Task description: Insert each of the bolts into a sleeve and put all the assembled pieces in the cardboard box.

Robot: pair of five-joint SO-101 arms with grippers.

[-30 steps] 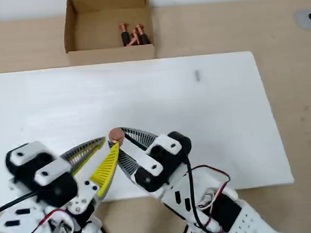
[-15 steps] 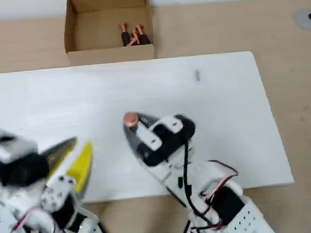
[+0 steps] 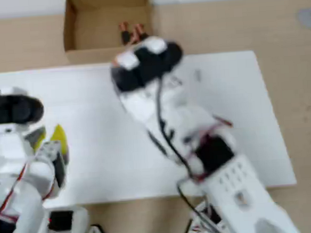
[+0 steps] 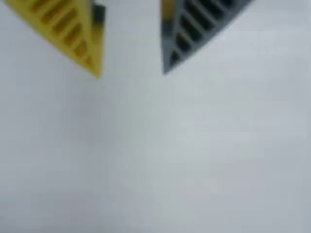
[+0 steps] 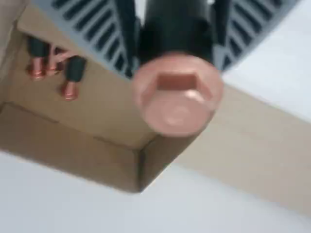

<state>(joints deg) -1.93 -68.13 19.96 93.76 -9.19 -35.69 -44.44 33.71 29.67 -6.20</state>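
1. The cardboard box [image 3: 75, 31] sits open-topped on the wooden table [image 3: 297, 85], and its near wall meets the far edge of a white board [image 3: 90, 99] lying flat in front of it.
2. Inside the box, against its right-hand wall as the high view shows it, lie the assembled pieces [image 3: 131, 32]: copper-headed bolts in black sleeves, bunched together and touching. The right wrist view shows them [image 5: 53, 68] on the box floor, beyond the box's near corner [image 5: 138, 170].
3. The right arm [image 3: 200, 140] stretches across the board, with its wrist over the box's near wall.
4. The right gripper [image 5: 177, 68] is clenched on a black sleeve [image 5: 175, 24], with one grey ribbed finger [image 5: 87, 19] on each side of it. A bolt [image 5: 177, 97] sits in the sleeve, its copper hex-socket head facing the camera. This piece hangs above the box's near corner – whether it is just inside the wall or just outside cannot be told.
5. The left gripper [image 3: 46, 139] hangs over the white board, well apart from the box and on the near-left side of it.
6. Its claw is released and holds nothing (one yellow finger [image 4: 68, 29], one grey finger [image 4: 199, 24]). The tips stand apart over bare board [image 4: 194, 170], so the left gripper [image 4: 131, 72] has only white surface between them.
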